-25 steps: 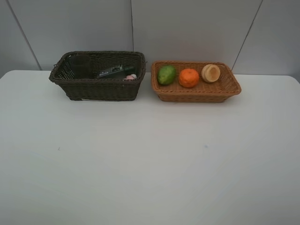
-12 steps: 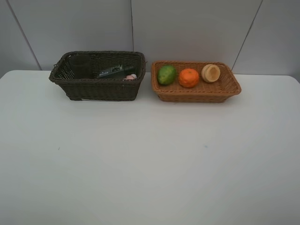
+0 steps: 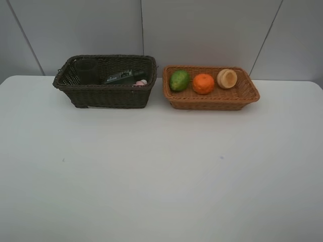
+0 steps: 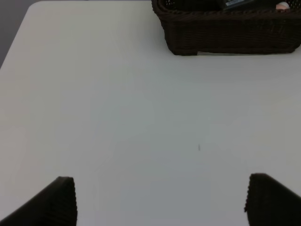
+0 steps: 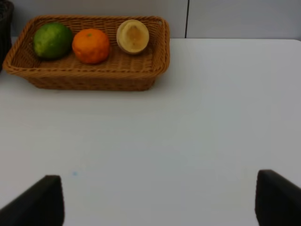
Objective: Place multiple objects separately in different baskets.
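Sorting looks finished: fruit fills the tan basket [image 3: 210,96], containers the dark basket [image 3: 104,93] along the tabletop's far edge, so both hands [image 4: 160,200] [image 5: 155,202] hang open, empty.

white table [image 3: 161,171], grey panel wall [image 3: 202,30] behind

We are looking at evenly lit pictures under soft, diffuse light that is coming from overhead. The white surface [image 3: 161,171] is showing no hard glare, only a faint bluish cast in the high view and a warmer, creamier tone in the left wrist view. Shadows are staying short and soft, hugging the base of the dark basket [image 3: 106,93] and the tan basket [image 3: 212,98]. The dark basket's inside is sinking into murk, so we are barely making out its contents. In both wrist views the tool fingers [image 4: 56,202] [image 5: 37,202] are appearing as dark, slightly blurred wedges. All frames are looking mildly soft and grainy.
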### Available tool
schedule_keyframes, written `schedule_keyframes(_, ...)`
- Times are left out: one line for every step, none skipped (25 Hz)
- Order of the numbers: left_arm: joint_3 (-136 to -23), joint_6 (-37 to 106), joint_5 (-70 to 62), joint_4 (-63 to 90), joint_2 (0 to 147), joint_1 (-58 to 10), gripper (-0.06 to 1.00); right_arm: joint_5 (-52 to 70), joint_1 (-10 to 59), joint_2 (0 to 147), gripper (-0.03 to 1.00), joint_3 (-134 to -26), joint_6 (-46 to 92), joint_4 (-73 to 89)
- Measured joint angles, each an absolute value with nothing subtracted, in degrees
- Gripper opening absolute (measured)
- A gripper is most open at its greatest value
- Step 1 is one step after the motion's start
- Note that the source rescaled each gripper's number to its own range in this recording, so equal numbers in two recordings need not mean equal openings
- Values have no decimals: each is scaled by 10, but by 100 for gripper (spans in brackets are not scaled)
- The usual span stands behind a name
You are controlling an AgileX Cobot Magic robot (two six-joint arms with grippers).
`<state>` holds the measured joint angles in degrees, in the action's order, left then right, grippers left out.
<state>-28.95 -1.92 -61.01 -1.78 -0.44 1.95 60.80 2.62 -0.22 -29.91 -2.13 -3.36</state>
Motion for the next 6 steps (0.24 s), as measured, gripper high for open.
schedule_keyframes(-289, -19, -610, -18, -4, 19, 73, 608, 26, -2, 82, -299, -21, -34)
schedule_keyframes(-289, -19, -610, -18, -4, 19, 73, 608, 26, -2, 82, -299, -21, -34)
schedule_keyframes(-289, -19, -610, -18, -4, 19, 73, 608, 26, -2, 82, -299, -21, -34)
schedule_keyframes(-289, -19, -610, -18, -4, 19, 73, 608, 26, -2, 82, -299, -21, -34)
schedule_keyframes(-289, -19, -610, -18, -4, 19, 73, 608, 26, -2, 82, -299, -21, -34)
schedule_keyframes(-289, -19, -610, -18, -4, 19, 73, 608, 26, -2, 82, -299, -21, -34)
